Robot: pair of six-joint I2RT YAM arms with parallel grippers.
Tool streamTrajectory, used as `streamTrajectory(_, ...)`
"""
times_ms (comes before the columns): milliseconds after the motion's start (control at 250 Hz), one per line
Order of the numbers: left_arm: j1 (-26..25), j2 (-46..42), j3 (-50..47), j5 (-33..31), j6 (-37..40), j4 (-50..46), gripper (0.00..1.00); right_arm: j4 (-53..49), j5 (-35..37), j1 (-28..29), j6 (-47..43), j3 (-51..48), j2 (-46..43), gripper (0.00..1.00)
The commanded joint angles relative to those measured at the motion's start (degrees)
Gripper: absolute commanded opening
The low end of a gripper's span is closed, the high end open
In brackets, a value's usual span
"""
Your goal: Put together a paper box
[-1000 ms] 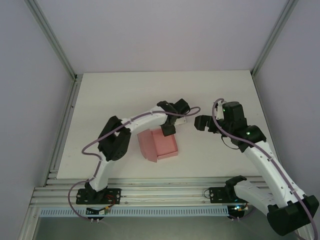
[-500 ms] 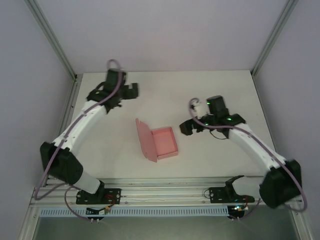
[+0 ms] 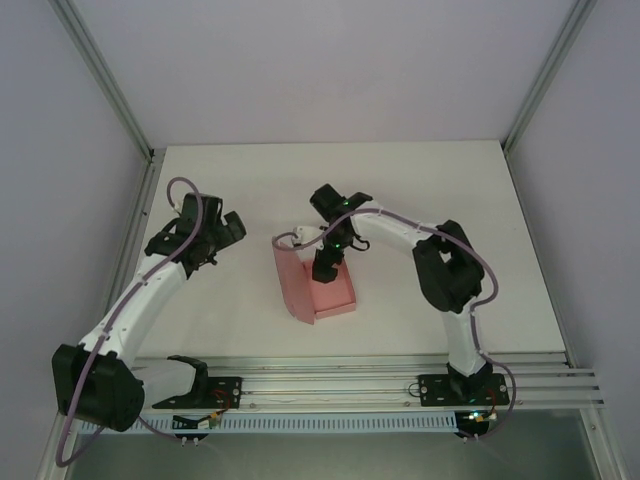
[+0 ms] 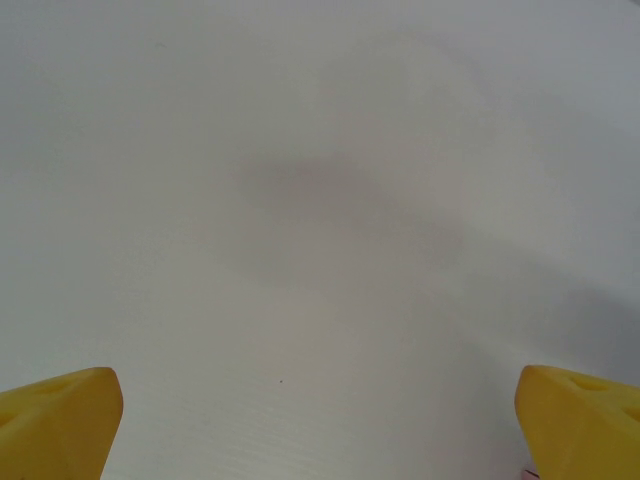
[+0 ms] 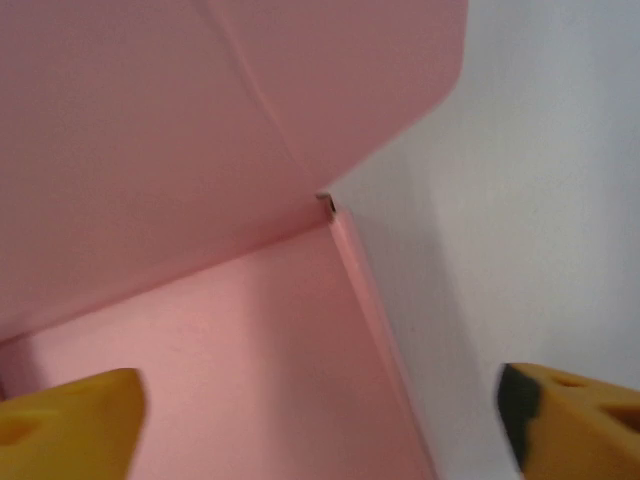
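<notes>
The salmon-pink paper box (image 3: 328, 292) lies at the middle of the table as a shallow open tray, its lid (image 3: 287, 280) standing up along the left side. My right gripper (image 3: 325, 268) hangs over the tray's far end, open. In the right wrist view the tray floor (image 5: 230, 350) and the raised lid (image 5: 200, 120) meet at a corner, and one low side wall (image 5: 365, 300) runs between the wide-apart yellow fingertips (image 5: 70, 425) of the right gripper (image 5: 320, 425). My left gripper (image 3: 218, 232) is off to the left, apart from the box; this left gripper (image 4: 320, 430) is open over bare table.
The white table (image 3: 440, 190) is bounded by pale walls and aluminium posts (image 3: 105, 85) at the back corners. A metal rail (image 3: 330, 385) with both arm bases runs along the near edge. The right arm's elbow (image 3: 450, 270) stands to the right of the box.
My right gripper swung left from beside the box to above its far end. The left gripper left the box, went to the far left corner, then came nearer along the left side.
</notes>
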Motion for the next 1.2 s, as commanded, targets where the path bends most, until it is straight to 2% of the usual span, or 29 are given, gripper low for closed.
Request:
streamTrajectory(0, 0.6, -1.0, -0.7, -2.3, 0.3, -1.8, 1.00, -4.1, 3.5, -0.5, -2.9, 3.8, 2.8, 0.75)
streamTrajectory(88, 0.6, -0.9, -1.1, -2.2, -0.1, -1.2, 1.00, -1.5, 4.7, -0.3, -1.2, 3.4, 3.6, 0.53)
streamTrajectory(172, 0.6, -0.7, -1.2, -1.8, -0.1, -0.9, 1.00, 8.5, 7.9, 0.2, 1.6, -1.4, 1.8, 0.31)
streamTrajectory(319, 0.6, -1.2, -0.6, -2.3, 0.3, -1.0, 1.00, 13.1, 7.9, 0.4, 7.8, -3.5, -0.6, 0.17)
streamTrajectory(411, 0.6, -2.1, -0.4, -2.2, 0.1, -0.7, 1.00, 13.5, 9.9, 0.2, 14.7, -3.9, -1.6, 0.03)
streamTrajectory(559, 0.6, -5.4, -2.0, -1.8, 0.5, 1.9, 1.00, 17.7, 17.5, 0.3, 28.0, -9.4, -5.9, 0.01)
streamTrajectory(675, 0.7, -8.5, -3.0, -2.1, -0.2, 2.8, 1.00, 17.5, 28.3, 0.2, 52.2, -13.0, -10.2, 0.02)
streamTrajectory(751, 0.7, -9.7, -3.2, -2.0, -0.5, 3.0, 1.00, 15.8, 32.3, 0.0, 67.1, -16.1, -12.9, 0.03)
streamTrajectory(871, 0.7, -9.6, -2.9, -0.5, -0.5, 3.1, 1.00, 16.1, 30.9, 0.2, 82.9, -22.0, -16.8, 0.06)
streamTrajectory(1022, 0.7, -8.3, -3.4, 2.8, -0.9, 5.1, 1.00, 19.1, 30.6, 1.1, 92.9, -28.4, -19.5, 0.07)
streamTrajectory(1194, 0.6, -7.9, -7.9, 19.2, 4.8, 16.2, 1.00, 21.6, 30.5, 1.6, 92.0, -29.8, -18.9, 0.09)
